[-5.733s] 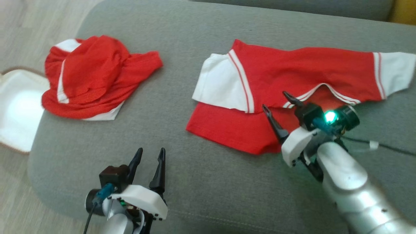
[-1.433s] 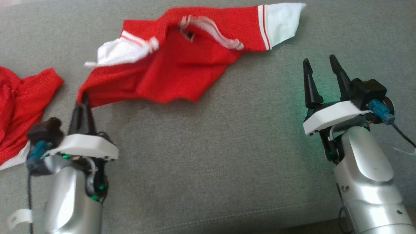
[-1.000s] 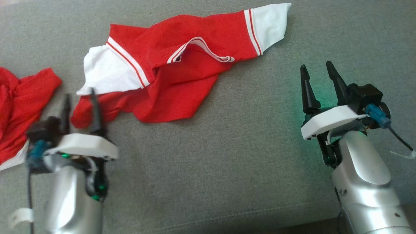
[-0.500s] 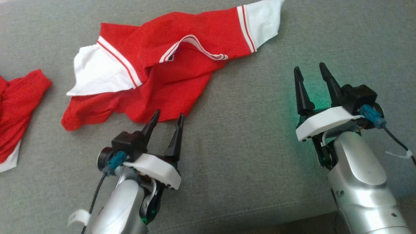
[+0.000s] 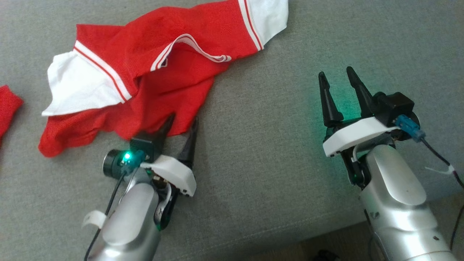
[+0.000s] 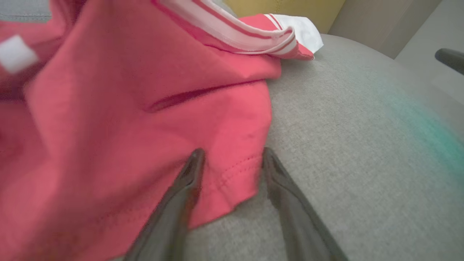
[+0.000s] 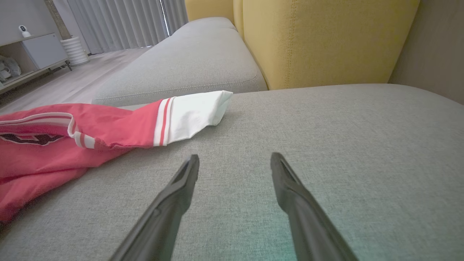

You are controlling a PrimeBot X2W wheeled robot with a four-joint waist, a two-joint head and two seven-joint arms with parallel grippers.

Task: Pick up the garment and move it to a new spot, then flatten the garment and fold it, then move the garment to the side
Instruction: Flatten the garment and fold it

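1. While its two dark fingers stand apart, the left claw (image 5: 182, 124) sits low and left of centre in the head view, its tips at the lower edge of the garment (image 5: 174, 83). A green light (image 5: 127, 156) glows on its wrist.
2. In the left wrist view, the left claw (image 6: 232, 159) straddles a hemmed corner of the garment (image 6: 108, 108). The red cloth lies between the fingers, which are not pressed together on it.
3. At the right of the head view, the right claw (image 5: 336, 72) is spread wide with nothing between its fingers. It stands over the bare grey sofa seat (image 5: 253, 152), well apart from the garment.
4. In the right wrist view, the right claw (image 7: 235, 159) points across the sofa seat (image 7: 344, 145). The garment (image 7: 43, 159) lies at the left of that frame, and a yellow back cushion (image 7: 326, 40) is at the top.
5. The garment lies rumpled at the upper left of the head view. It is red with white sleeves and striped trim.
6. A second red cloth (image 5: 7, 105) shows at the left edge of the head view, apart from the garment.
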